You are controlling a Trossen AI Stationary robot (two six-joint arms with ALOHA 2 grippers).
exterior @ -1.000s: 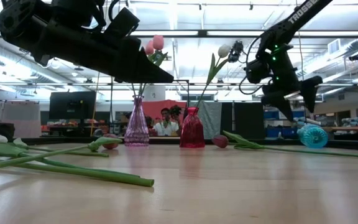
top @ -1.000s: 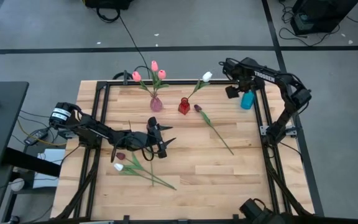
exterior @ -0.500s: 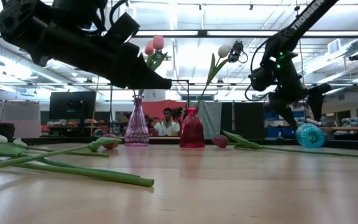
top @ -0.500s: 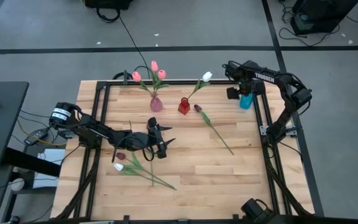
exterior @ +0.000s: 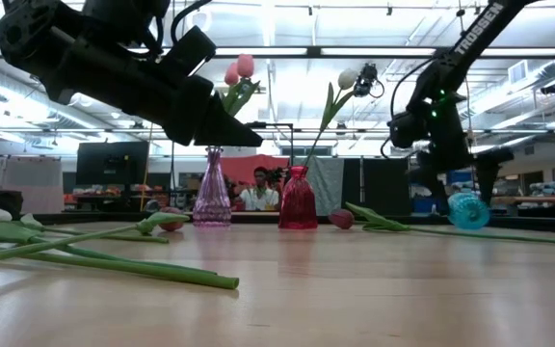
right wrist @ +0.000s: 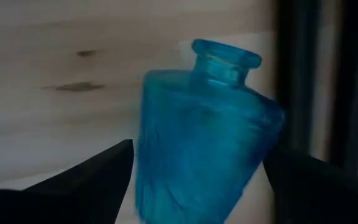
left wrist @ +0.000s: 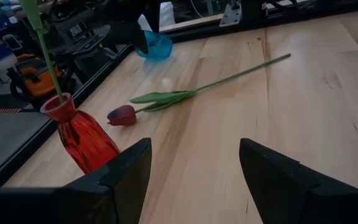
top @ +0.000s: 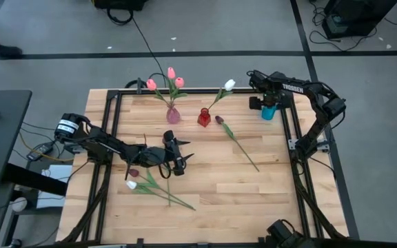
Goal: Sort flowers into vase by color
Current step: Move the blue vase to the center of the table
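Flowers [top: 165,83] fill our overhead look: three pink tulips stand in a pink vase [top: 174,115] and one white tulip [top: 229,85] in the red vase [top: 204,118], both beyond our left end effector [top: 183,158], which hangs open and empty over the worktop [top: 219,186]. A maroon tulip [top: 236,143] lies between our two end effectors; a white and a maroon tulip [top: 150,184] lie just beside the left one. Our right end effector [top: 266,108] sits at the blue vase [top: 269,111] near the worktop's far corner.

From worktop height, we see the blue vase [exterior: 468,209] tilted below the right end effector [exterior: 461,188], and the loose stems [exterior: 104,253] lying flat under the left arm.

Our left wrist camera shows both fingers [left wrist: 126,177] spread wide with nothing between them; ahead are the red vase [left wrist: 82,135] and the lying maroon tulip [left wrist: 185,96].

Our right wrist camera shows the blue vase [right wrist: 204,134] tilted between the wide-spread fingers [right wrist: 92,183]; we cannot tell whether they touch it.
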